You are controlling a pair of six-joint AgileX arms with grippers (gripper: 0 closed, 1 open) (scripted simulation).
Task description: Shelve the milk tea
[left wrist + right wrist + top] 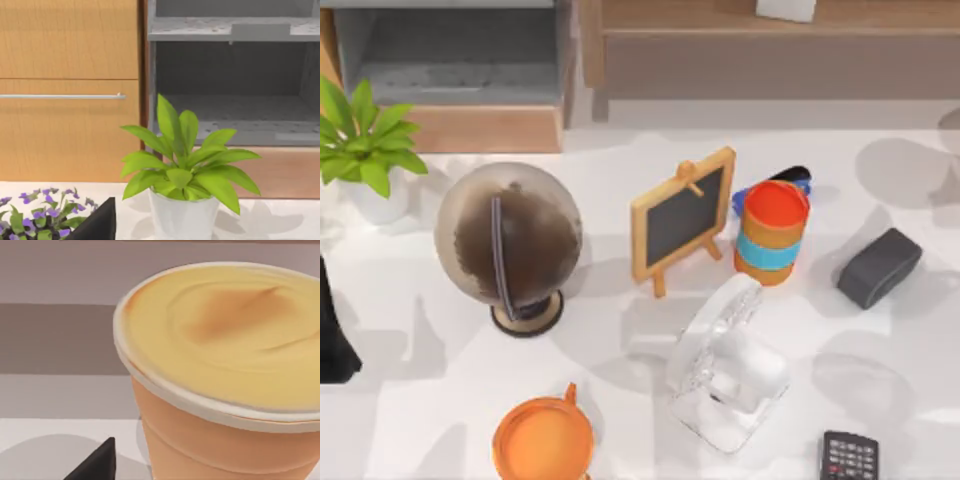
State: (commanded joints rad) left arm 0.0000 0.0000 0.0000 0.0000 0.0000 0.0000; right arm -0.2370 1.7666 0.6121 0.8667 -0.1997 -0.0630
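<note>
While the milk tea (542,440) is sitting at the table's far right, I am judging it a light, soft-walled paper cup, likely to crumple or spill. It is best taken around the orange body just under the pale lid rim and kept upright. The right gripper (95,464) is hanging close beside it; whether it is open or closed I cannot tell. I am counting one cup, one globe (510,240), one chalkboard (682,215), one orange-and-blue canister (773,232) and two plants (365,145). The left arm (332,345) is idling at the far left.
</note>
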